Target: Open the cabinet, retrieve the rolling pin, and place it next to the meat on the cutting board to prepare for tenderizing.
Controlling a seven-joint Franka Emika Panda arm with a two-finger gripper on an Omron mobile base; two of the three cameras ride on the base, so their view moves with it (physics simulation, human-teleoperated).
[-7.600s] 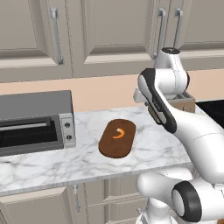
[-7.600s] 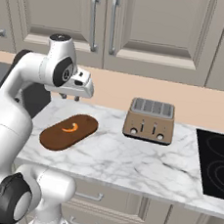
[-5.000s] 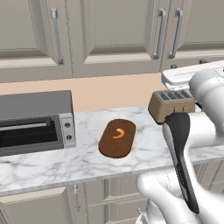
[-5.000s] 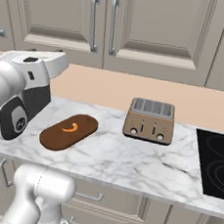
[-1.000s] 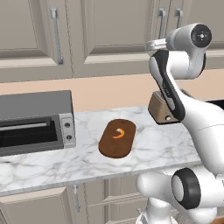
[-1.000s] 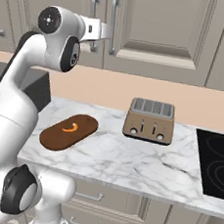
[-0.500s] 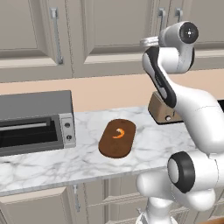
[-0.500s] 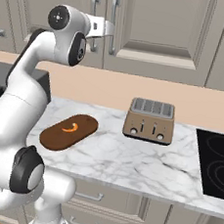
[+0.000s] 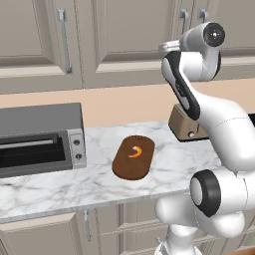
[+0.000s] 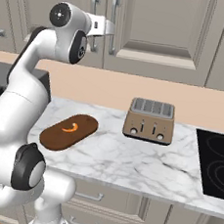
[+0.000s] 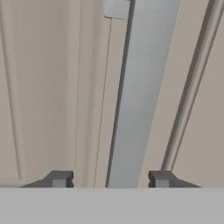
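Note:
The cabinet (image 10: 154, 20) is the wide double-door wall unit, and both doors are shut. My gripper (image 10: 112, 29) is raised against its door. In the hand view my gripper (image 11: 110, 178) is open and straddles a vertical silver bar handle (image 11: 140, 87). There is a gap on the left side, and the right fingertip (image 11: 161, 178) is almost touching. The other door's handle (image 11: 192, 87) runs alongside. The dark oval cutting board (image 9: 124, 167) lies on the counter with the small orange meat (image 9: 133, 152) on it, far below the hand. The rolling pin is hidden.
A toaster (image 10: 149, 119) stands on the marble counter right of the board. A toaster oven (image 9: 40, 137) sits at the counter's left end, and a black cooktop (image 10: 216, 163) lies at the far right. A narrower wall cabinet door (image 9: 30, 35) hangs to the left.
Over the last second the hand has pushed forward and slightly right, up to the cabinet door, and now reaches the handle. The board, meat and toaster have not moved.

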